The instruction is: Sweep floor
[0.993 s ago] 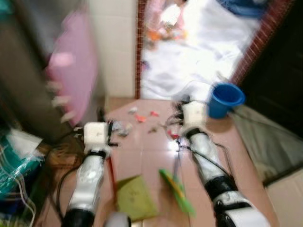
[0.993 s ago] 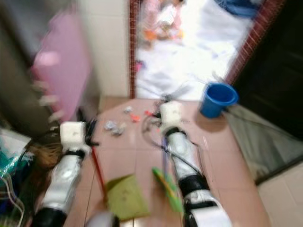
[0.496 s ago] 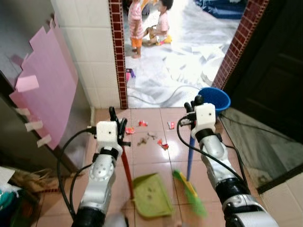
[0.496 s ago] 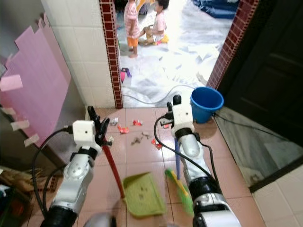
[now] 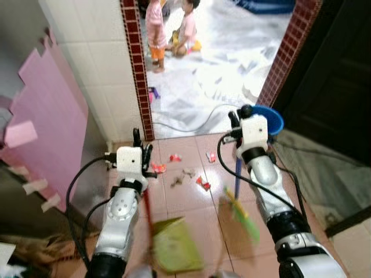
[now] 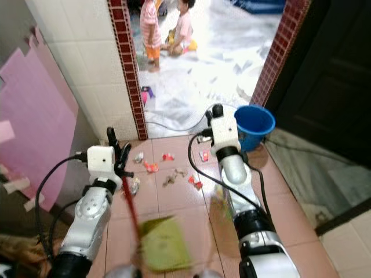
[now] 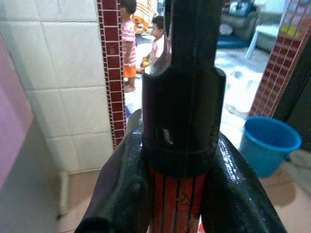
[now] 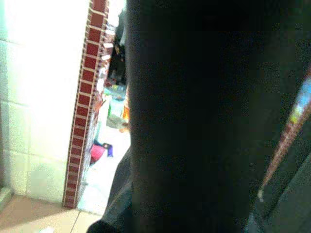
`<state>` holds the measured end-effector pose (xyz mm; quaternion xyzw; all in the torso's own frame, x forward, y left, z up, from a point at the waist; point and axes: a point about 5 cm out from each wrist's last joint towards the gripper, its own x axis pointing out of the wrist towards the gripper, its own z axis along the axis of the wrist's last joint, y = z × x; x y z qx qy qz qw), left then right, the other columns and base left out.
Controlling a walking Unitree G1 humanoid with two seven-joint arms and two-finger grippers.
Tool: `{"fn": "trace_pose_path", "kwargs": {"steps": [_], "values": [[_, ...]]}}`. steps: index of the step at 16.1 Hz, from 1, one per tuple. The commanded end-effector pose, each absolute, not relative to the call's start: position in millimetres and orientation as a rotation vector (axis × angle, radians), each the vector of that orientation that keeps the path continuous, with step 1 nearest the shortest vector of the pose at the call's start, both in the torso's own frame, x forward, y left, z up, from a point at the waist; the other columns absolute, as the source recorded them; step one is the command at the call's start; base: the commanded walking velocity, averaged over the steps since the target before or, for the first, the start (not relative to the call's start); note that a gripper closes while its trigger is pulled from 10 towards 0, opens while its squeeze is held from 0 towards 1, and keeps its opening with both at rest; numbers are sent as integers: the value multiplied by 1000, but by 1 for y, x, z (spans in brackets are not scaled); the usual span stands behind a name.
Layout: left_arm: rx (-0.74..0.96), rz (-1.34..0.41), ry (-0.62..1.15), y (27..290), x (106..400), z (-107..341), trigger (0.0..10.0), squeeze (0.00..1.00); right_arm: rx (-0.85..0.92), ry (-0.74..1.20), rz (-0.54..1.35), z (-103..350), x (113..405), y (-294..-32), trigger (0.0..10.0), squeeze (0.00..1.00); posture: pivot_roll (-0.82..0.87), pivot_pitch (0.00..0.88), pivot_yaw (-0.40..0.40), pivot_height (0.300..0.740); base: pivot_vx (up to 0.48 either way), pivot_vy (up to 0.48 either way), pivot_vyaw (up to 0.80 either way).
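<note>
While my left gripper (image 5: 141,152) is clamped on the red dustpan handle (image 7: 176,200), the green dustpan (image 5: 173,245) hangs blurred nearest me, and I cannot tell what lies in it. My right gripper (image 5: 239,117) grips the blue broom handle (image 5: 237,178), its green head (image 5: 243,214) beside the dustpan. Past the dustpan, scraps (image 5: 186,172) litter the pink tiles; farther, a blue bucket (image 6: 254,126) stands, its contents unclear.

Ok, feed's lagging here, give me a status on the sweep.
Left gripper shut on dustpan handle; right gripper shut on broom handle. Litter scraps ahead on tiles. Blue bucket beside doorway; two people beyond.
</note>
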<state>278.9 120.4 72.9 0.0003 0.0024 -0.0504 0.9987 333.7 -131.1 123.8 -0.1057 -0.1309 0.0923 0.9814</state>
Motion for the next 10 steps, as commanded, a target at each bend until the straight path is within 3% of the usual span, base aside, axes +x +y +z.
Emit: {"fn": "trace_pose_path", "kwargs": {"steps": [1, 10], "values": [[44, -87, -54, 129, 284, 87, 10000, 0, -206, -397, 223, 153, 339, -116, 10000, 0, 44, 0, -23, 740, 446, 0, 0], [66, -47, -48, 131, 285, 87, 10000, 0, -223, -405, 237, 154, 338, -113, 10000, 0, 48, 0, -30, 740, 477, 0, 0]]}}
